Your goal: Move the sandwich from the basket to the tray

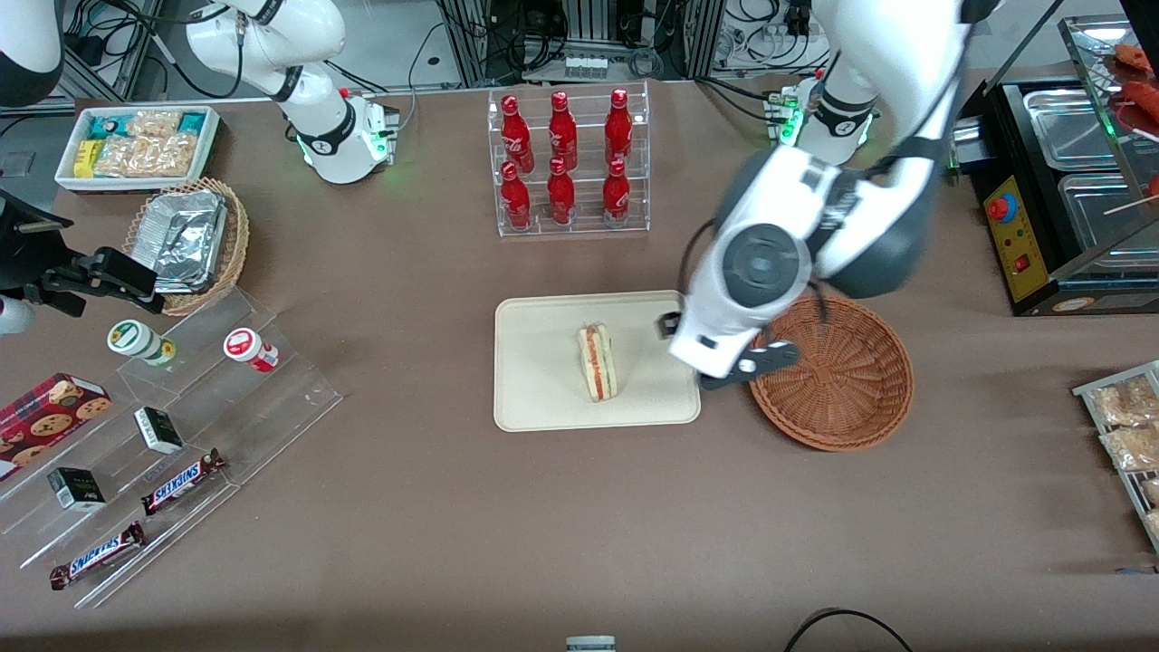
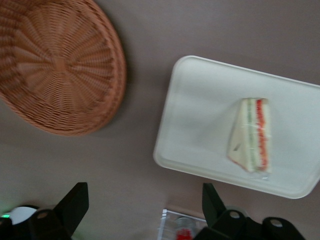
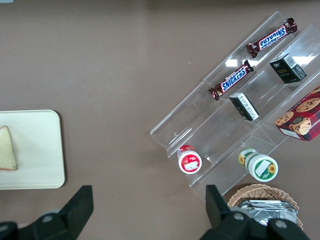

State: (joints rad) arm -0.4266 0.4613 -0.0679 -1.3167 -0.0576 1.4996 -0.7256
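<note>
On the brown table [image 1: 435, 507] at the middle of your front view, the sandwich [image 1: 598, 363] lies on the cream tray [image 1: 534, 398], apart from the basket [image 1: 847, 380] just beside the tray. Your gripper [image 2: 145, 205] hangs above the gap between tray and basket, fingers [image 2: 75, 200] spread wide, holding nothing.

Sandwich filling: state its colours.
Red and green layers in the sandwich on the tray, clearest in the left wrist view.

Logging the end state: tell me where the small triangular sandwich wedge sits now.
The white-bread sandwich wedge lies on the flat cream rectangular tray, near its middle. The open gripper hovers above the table between the tray and the empty reddish-brown wicker basket.
</note>
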